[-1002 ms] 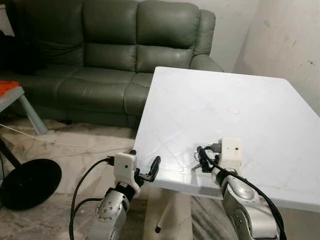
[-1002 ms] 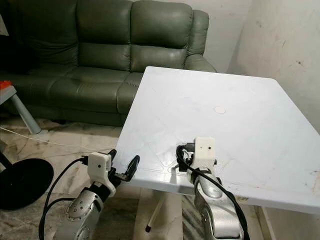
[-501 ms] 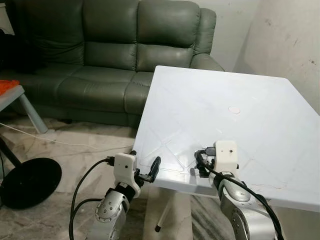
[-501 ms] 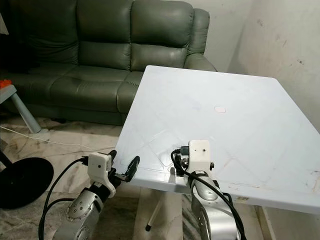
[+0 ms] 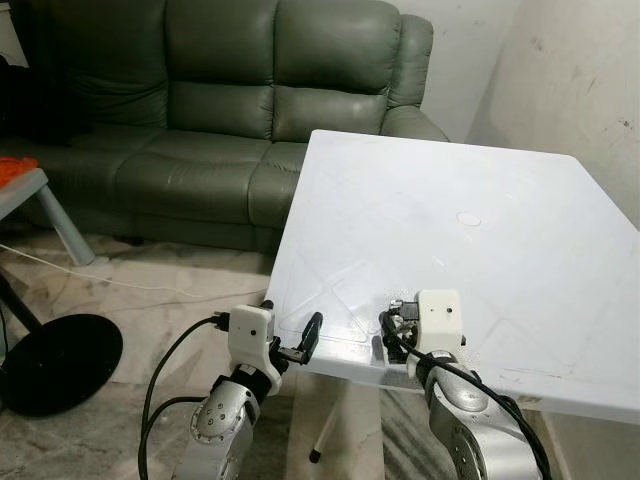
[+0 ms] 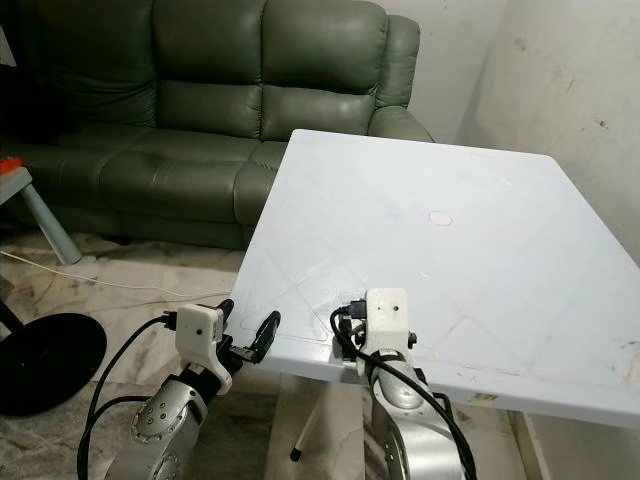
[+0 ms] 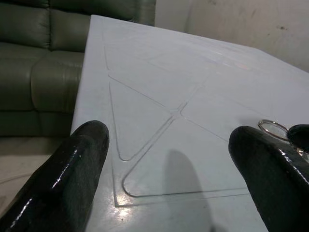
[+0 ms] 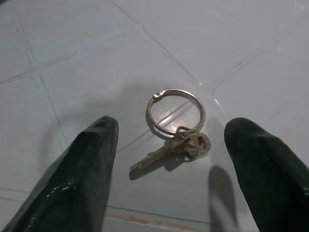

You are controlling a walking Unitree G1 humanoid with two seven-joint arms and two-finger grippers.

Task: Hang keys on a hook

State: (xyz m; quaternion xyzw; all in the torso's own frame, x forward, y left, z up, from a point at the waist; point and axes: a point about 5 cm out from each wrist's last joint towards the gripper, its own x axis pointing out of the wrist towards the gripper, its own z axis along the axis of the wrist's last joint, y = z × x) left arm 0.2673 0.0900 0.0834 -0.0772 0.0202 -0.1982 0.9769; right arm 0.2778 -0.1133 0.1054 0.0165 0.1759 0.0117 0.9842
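A small key on a metal ring (image 8: 175, 114) lies flat on the white table (image 5: 480, 230), close to its near edge. My right gripper (image 8: 173, 126) hovers low over it, open, one black finger (image 8: 82, 179) on each side and neither touching it. In the left eye view that gripper (image 5: 393, 322) sits at the table's front edge under its white wrist box. My left gripper (image 5: 296, 338) is open and holds nothing, level with the table's front left edge. The ring (image 7: 273, 128) also peeks in beside that gripper's finger (image 7: 270, 179).
A dark green sofa (image 5: 230, 90) stands behind the table to the left. A black round base (image 5: 55, 365) lies on the stone floor at left, near a small side table (image 5: 30, 195) with something orange on it. A bare wall (image 5: 570, 90) rises at right.
My right gripper has slid left and back toward the table's near edge, still open over the keys. The left gripper has stayed put.
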